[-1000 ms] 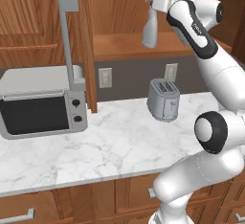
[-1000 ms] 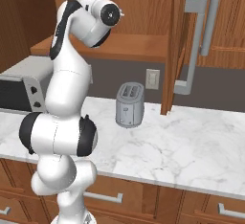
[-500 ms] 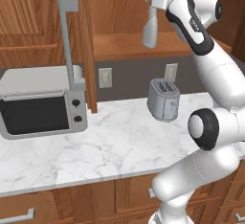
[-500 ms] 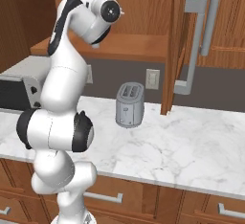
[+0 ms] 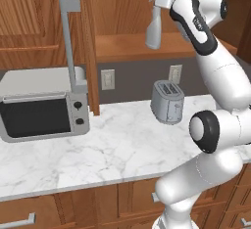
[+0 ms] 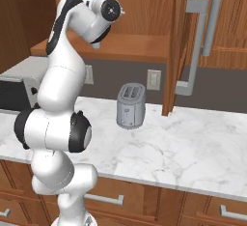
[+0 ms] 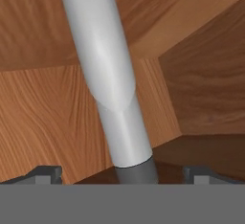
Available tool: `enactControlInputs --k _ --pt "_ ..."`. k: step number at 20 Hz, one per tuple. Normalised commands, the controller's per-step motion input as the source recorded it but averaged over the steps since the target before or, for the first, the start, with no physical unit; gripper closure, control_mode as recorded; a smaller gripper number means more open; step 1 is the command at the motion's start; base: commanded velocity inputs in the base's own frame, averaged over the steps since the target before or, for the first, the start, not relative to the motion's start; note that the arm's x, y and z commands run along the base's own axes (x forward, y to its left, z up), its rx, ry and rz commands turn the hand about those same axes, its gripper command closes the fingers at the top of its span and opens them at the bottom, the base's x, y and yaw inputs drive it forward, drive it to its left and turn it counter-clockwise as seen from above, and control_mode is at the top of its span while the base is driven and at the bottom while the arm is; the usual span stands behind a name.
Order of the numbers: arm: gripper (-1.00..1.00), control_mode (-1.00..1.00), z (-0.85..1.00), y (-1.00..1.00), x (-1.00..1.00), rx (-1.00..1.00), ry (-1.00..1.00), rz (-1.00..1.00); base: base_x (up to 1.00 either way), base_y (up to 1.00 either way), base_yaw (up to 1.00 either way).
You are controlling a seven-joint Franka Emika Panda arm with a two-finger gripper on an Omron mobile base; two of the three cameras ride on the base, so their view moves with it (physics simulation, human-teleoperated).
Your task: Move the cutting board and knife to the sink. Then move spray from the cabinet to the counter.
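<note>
Inside the open cabinet [image 5: 127, 8], the spray [image 5: 155, 25] stands on the shelf [image 5: 132, 49], wood walls close behind it and bare shelf to its left. Below, the toaster [image 5: 167, 102] and microwave [image 5: 44, 106] flank a bare stretch of counter [image 5: 112, 149]; the open door [image 5: 86, 37] juts out above the microwave.
</note>
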Motion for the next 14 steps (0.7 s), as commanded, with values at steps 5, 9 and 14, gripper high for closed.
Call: enactControlInputs --k 5,9,14 --pt "-1.0 -1.0 0.0 0.0 0.0 0.0 0.0 0.0 0.0 0.0 0.0" --pt "-1.0 -1.0 0.0 0.0 0.0 0.0 0.0 0.0 0.0 0.0 0.0" --pt "-1.0 -1.0 0.0 0.0 0.01 -0.01 -0.01 0.0 0.0 0.0 0.0"
